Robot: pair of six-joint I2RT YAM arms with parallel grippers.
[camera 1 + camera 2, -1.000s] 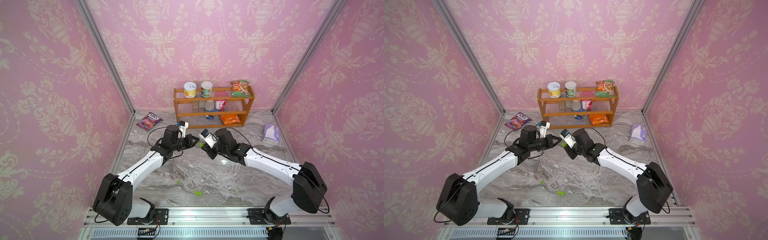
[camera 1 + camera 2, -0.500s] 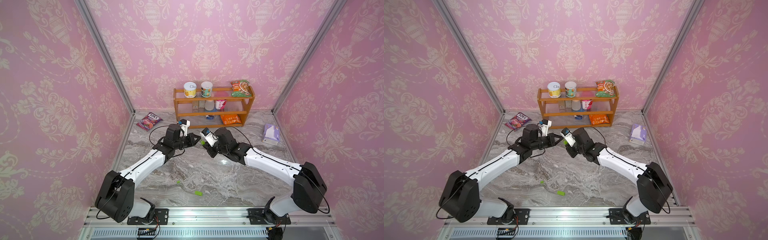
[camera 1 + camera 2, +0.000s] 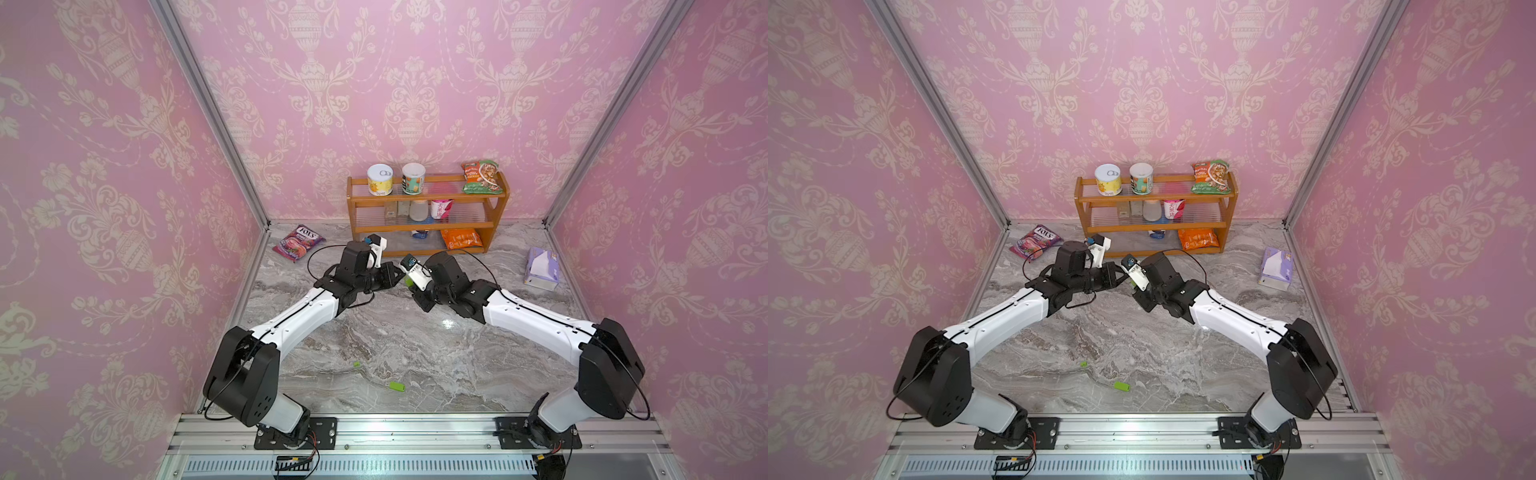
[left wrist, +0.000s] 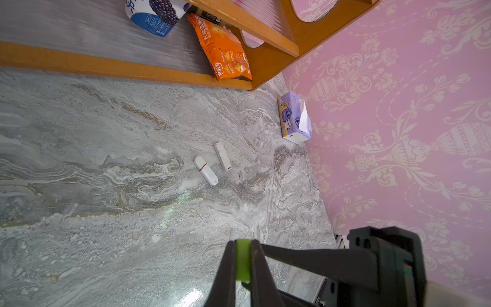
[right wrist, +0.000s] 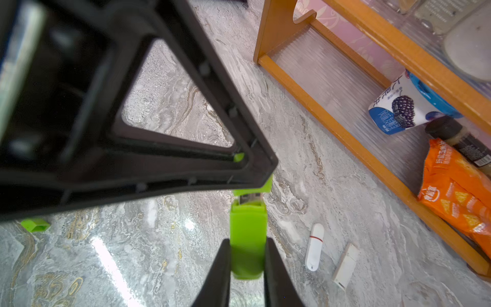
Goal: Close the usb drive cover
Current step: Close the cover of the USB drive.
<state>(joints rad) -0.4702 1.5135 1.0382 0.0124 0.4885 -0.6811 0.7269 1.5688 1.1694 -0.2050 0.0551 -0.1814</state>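
As things stand: cover started, not shut.
My left pincer (image 4: 243,243): pinching the green cover (image 4: 243,263), mid-air.
My right pincer (image 5: 247,240): clamped on the green usb drive (image 5: 248,226), above the table (image 5: 318,186).
Done: cover mouth lined up at the metal plug (image 5: 248,198).
To do: push home, since bare plug shows.
Hidden: join too small in both top views, and how far the plug is in, I can't tell.

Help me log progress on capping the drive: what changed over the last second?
The left tool, gripping the green cap, slid a little toward the right tool and its green USB drive, narrowing the gap; the metal connector still shows. Nothing was grasped or released. The shelf and tissue pack stayed put.
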